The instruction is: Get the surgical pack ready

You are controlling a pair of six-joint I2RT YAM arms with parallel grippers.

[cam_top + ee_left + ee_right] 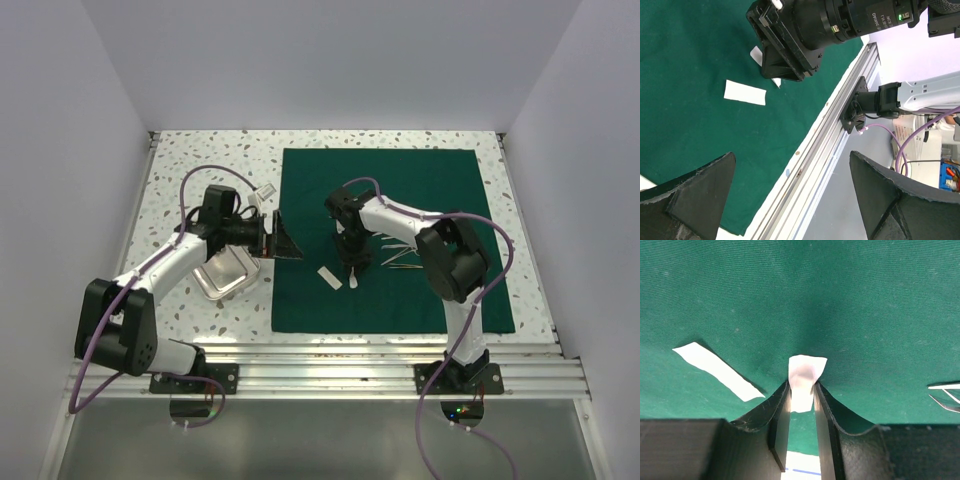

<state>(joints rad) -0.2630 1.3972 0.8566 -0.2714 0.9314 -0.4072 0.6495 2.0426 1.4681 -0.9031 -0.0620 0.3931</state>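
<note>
Two pieces of white gauze are entered on the dark green drape (815, 290), which is spread flat over the right part of the speckled bench (200, 170). Item one, a small gauze pad (805, 367), is pinched between the narrowed jaws of the right tool (802, 390), its upper end bowed by the squeeze; faint folds are seen in the cloth around it. Item two, a longer gauze strip (717, 371), is laid flat and slantwise just beside it, untouched. Steel instruments (400, 255), thin, bright and scissor-like, are grouped on the drape near the right arm. A shallow square metal tray (222, 275), polished, is set on bare bench just beside the drape's left edge. The left tool (792, 160) is held wide open and empty near that edge. Step in hand, as judged: the pad is to be taken up for placing with the pack. For a clean lift, only gauze should be caught and the woven drape left out of the pinch, since soft cloth is easily gathered with it. A straight upward lift is advised, and the grip is best kept light, as thin limp gauze is readily crushed or dropped.
</note>
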